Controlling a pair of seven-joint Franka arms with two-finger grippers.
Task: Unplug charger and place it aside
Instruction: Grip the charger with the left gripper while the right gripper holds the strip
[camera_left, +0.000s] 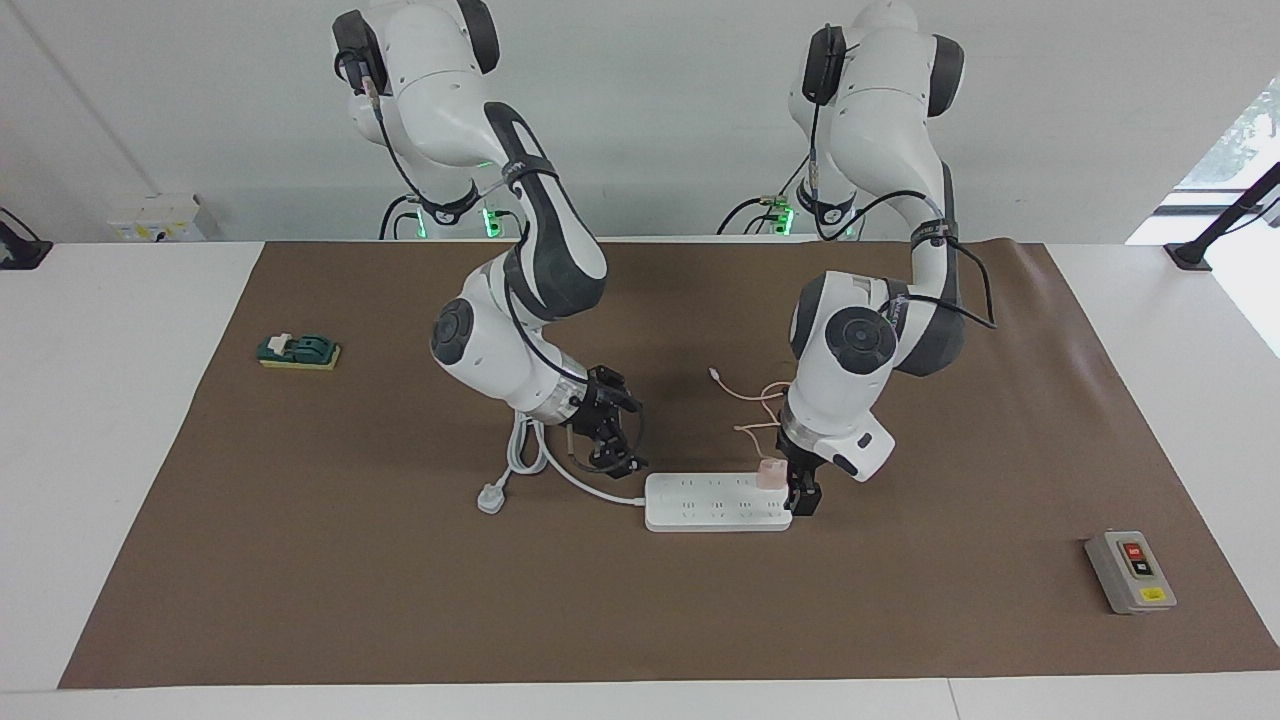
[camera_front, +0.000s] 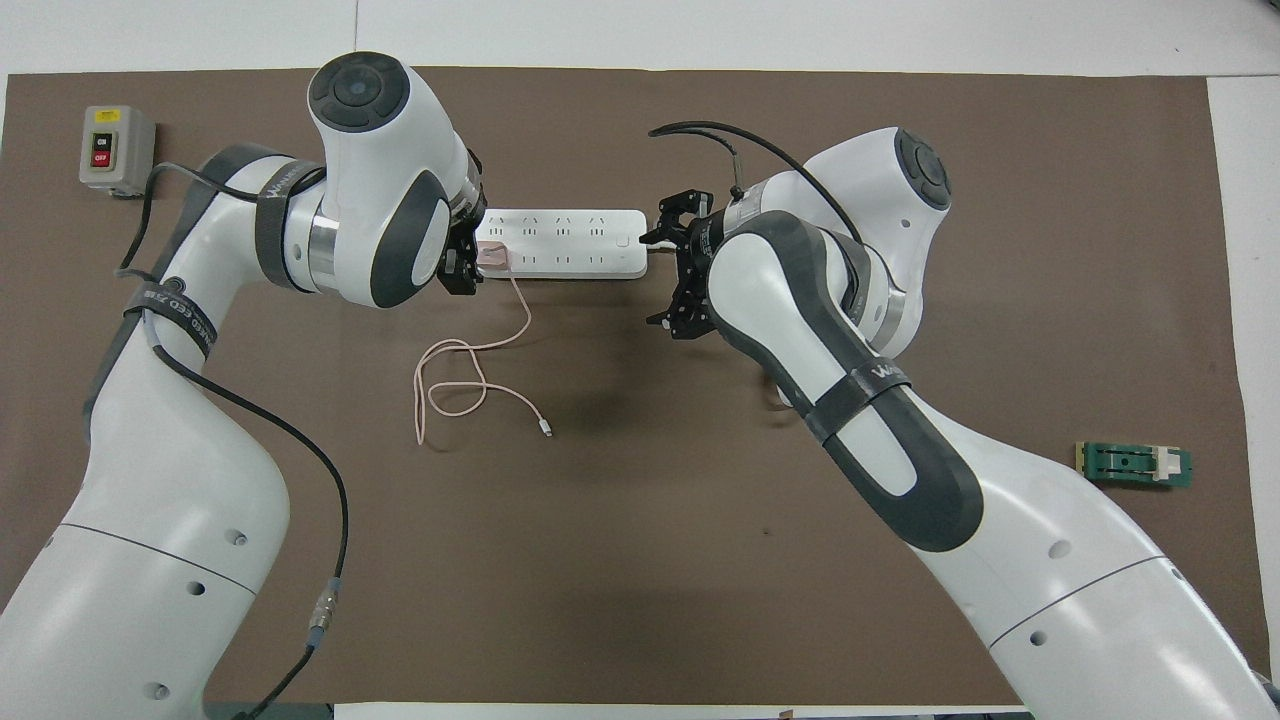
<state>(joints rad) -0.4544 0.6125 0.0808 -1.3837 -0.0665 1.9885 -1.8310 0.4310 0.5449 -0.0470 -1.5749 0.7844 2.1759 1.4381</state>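
The charger (camera_left: 771, 472) is plugged into the power strip (camera_left: 716, 503), at the end toward the left arm, and its thin pink cable (camera_front: 470, 370) curls on the mat nearer to the robots. The left gripper (camera_left: 801, 492) stands wide open just beside the cube. The right gripper (camera_left: 610, 447) is open near the strip's cord end. I judge the charger light and rigid but seated firmly; grasp the cube's flat sides, never the soft cable.
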